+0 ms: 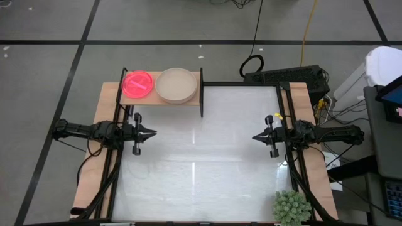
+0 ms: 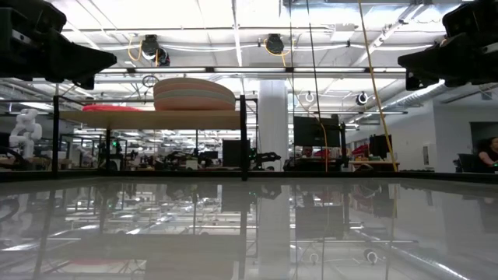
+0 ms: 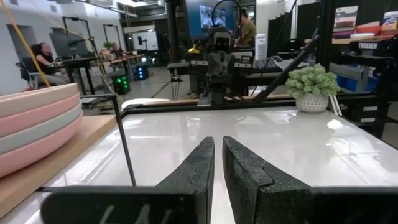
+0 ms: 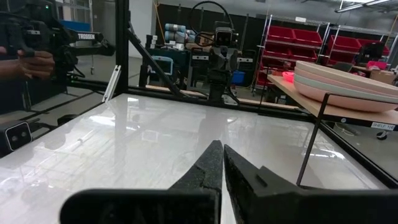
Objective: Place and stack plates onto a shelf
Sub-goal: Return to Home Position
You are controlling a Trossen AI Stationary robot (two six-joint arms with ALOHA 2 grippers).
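Note:
The light-wood shelf (image 1: 160, 100) stands at the table's far left on a black frame. On it rest a stack of neon pink small plates (image 1: 137, 84) and, to its right, a stack of larger beige, grey and pink plates (image 1: 176, 85), also seen in the low view (image 2: 194, 94) and both wrist views (image 3: 37, 127) (image 4: 348, 84). My left gripper (image 1: 154, 133) hovers shut over the table's left side, near of the shelf. My right gripper (image 1: 254, 137) hovers shut over the right side. Both hold nothing.
A spiky green plant (image 1: 291, 206) sits at the table's near right corner. A black upright post (image 1: 201, 94) marks the shelf's right end. The white tabletop (image 1: 207, 163) lies between the two grippers. A person's hand (image 4: 34, 62) shows beyond the table.

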